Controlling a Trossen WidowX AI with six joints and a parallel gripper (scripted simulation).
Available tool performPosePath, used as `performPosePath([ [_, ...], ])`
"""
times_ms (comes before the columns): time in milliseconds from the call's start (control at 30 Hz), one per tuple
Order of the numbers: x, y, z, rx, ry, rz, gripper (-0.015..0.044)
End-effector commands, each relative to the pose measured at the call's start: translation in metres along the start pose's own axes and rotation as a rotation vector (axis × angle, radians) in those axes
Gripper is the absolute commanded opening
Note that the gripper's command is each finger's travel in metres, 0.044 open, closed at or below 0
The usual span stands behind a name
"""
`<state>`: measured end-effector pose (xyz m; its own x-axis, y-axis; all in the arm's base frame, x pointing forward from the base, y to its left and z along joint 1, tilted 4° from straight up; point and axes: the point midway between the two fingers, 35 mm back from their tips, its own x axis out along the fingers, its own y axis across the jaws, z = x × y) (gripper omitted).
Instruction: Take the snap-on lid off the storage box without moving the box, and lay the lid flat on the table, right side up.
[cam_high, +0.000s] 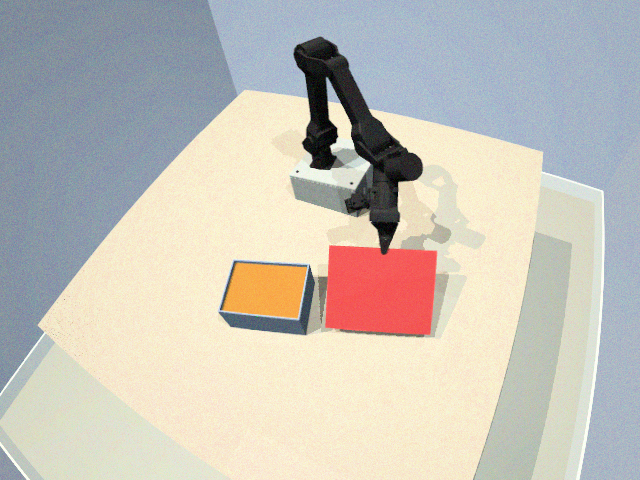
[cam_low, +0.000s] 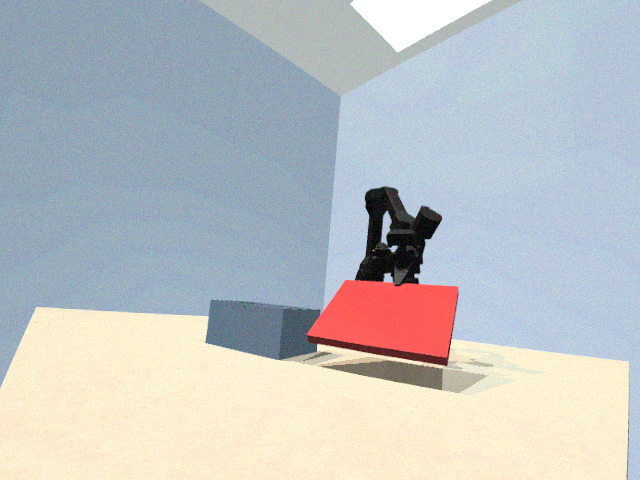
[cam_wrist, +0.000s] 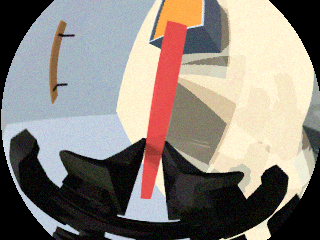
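The red lid (cam_high: 381, 291) (cam_low: 392, 320) (cam_wrist: 165, 90) is off the box and hangs in the air to its right. It is tilted, its edge at the gripper higher than its front edge, and its shadow lies on the table below. My gripper (cam_high: 384, 252) (cam_low: 398, 283) (cam_wrist: 154, 143) is shut on the lid's rear edge; the wrist view shows the lid edge-on between the fingertips. The storage box (cam_high: 305, 302) (cam_low: 242, 328) (cam_wrist: 205, 42) is dark blue, stands upright and open, and shows orange inside. The lid's underside is hidden in the top and exterior views.
The light wooden table (cam_high: 170, 222) (cam_low: 155, 408) carries the box and the arm's grey base block (cam_high: 323, 193), which stands behind the lid. The table's right edge lies beyond the lid in the top view.
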<state>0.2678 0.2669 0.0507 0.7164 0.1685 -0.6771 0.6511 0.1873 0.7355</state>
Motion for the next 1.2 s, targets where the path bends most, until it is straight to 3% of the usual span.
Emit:
performPosePath([
  [0,0.002,-0.002,0.001,0.007,-0.005,0.006,0.0000],
  [1167,0.020,-0.024,0.001,0.006,-0.005,0.006,0.0000],
])
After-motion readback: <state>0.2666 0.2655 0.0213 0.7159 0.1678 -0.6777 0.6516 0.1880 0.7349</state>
